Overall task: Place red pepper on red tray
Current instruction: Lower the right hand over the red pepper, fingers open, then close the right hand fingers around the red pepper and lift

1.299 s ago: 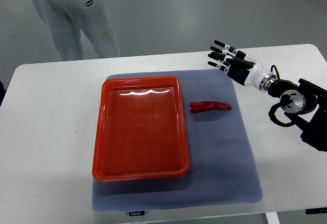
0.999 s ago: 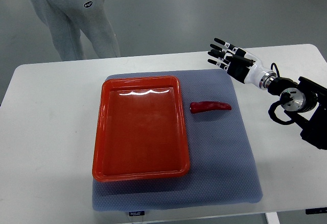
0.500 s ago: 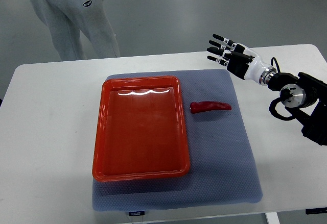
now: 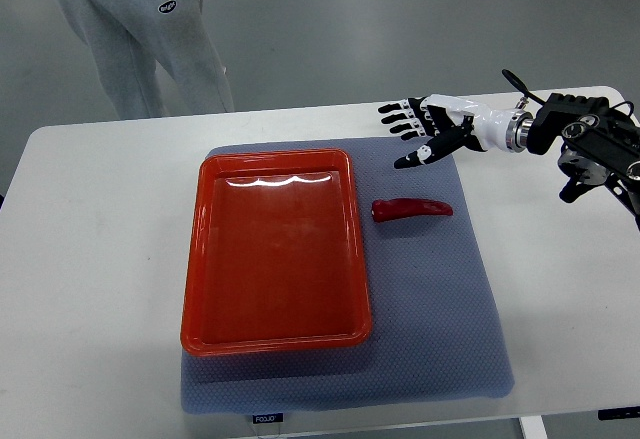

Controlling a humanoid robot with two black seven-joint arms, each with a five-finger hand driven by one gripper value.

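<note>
Right hand (image 4: 428, 130) now farther left than before, fingers spread and empty, beyond the unmoved red pepper (image 4: 412, 208) beside red tray (image 4: 196, 259).

A white table (image 4: 100, 259) carries everything. A grey mat (image 4: 430, 309) lies flat on it, covering the middle and reaching the near edge at 6 o'clock. The table's bare white top shows around the mat at 9, 12 and 3 o'clock. On the mat, toward 9 o'clock, sits a red tray (image 4: 275, 249), its long side running from 12 to 6 o'clock. Just beside the tray's upper edge at 3 o'clock, a red pepper (image 4: 412, 209) lies on the mat, lengthwise from 9 to 3 o'clock, not touching the tray.
</note>
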